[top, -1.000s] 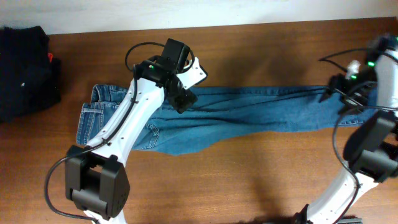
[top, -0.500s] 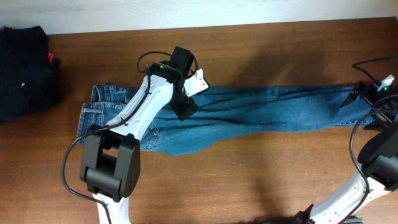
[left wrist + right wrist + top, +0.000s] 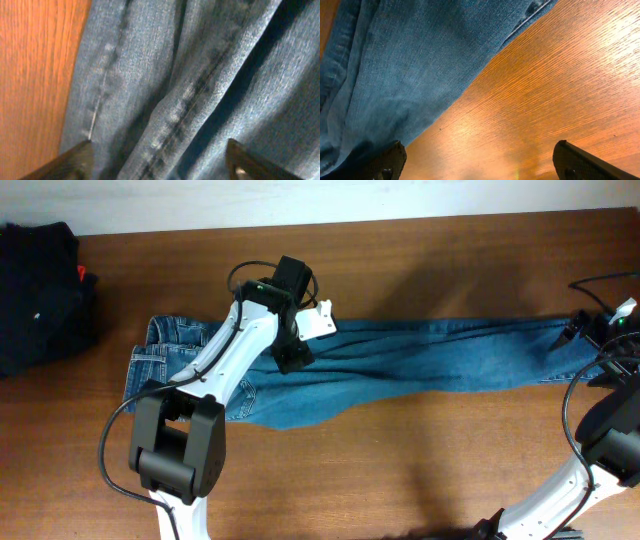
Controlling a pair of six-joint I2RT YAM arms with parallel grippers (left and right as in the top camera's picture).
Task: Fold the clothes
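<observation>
The blue denim jeans [image 3: 420, 360] lie stretched across the wooden table, waistband and pockets at the left, leg ends at the right edge. My left gripper [image 3: 290, 352] hovers over the upper thigh area. In the left wrist view its fingers [image 3: 160, 162] are spread wide over a faded seam of the jeans [image 3: 190, 85], holding nothing. My right gripper [image 3: 590, 345] is at the leg ends on the far right. In the right wrist view its fingers [image 3: 480, 162] are open over bare wood, with the denim hem [image 3: 415, 65] beside the left finger.
A black garment pile [image 3: 40, 290] with a small red tag lies at the far left back corner. The table's wood surface [image 3: 420, 460] shows in front of the jeans. The right arm's cables hang near the right edge.
The right arm swung out to the table's right edge a second ago. In the last half second the left gripper shifted only slightly. The jeans lie the same.
</observation>
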